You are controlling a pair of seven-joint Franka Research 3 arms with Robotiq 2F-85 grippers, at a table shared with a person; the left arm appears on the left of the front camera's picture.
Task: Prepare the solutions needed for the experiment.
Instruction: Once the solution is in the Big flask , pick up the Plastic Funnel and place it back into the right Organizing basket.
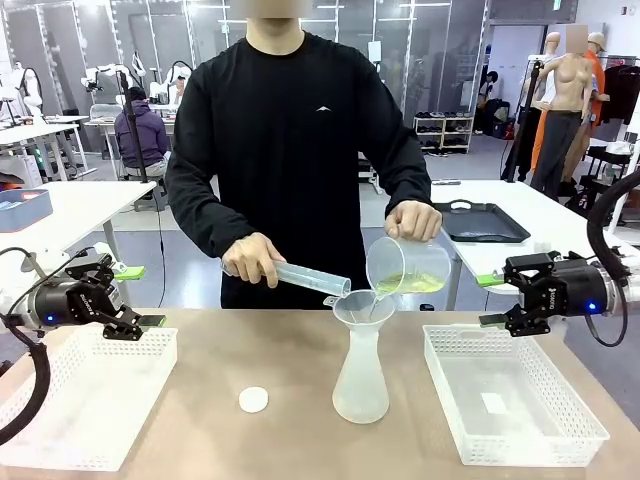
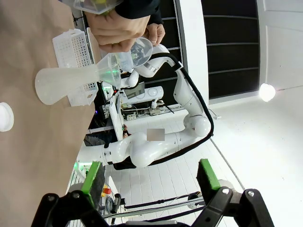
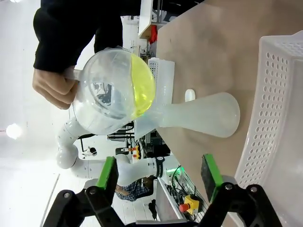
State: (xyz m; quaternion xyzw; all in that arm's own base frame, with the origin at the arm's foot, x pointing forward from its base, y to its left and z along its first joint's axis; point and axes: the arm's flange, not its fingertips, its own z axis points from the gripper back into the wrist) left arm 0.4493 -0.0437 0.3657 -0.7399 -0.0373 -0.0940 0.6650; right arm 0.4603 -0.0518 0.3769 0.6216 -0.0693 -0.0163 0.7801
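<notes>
- the left fingers (image 1: 130,272) are spread wide with nothing between them, and hover over the far rim of a white basket (image 1: 60,450). the right fingers (image 1: 490,281) are spread and empty too, just above the far rim of the second basket (image 1: 530,452).
- the solutions (image 1: 410,285) lie ahead of both sets of fingertips, between them. it is pale yellow-green liquid pooled in a tilted beaker (image 1: 400,262). the person's hand (image 1: 412,220) holds the beaker over a funnel (image 1: 362,305) set in a frosted flask (image 1: 360,375).
- a fast pour could flood the funnel and spill onto the table (image 1: 300,440).
- the funnel seems to sit loosely in a narrow neck. a knock from the beaker lip, or from the graduated cylinder (image 1: 305,277) in the other hand (image 1: 255,260), might tip it.
- if either arm closed in now, its fingers would meet the person's hands. the flask looks light and could topple.
- i cannot tell how much liquid is in the flask, so overfilling would be hard to catch.
</notes>
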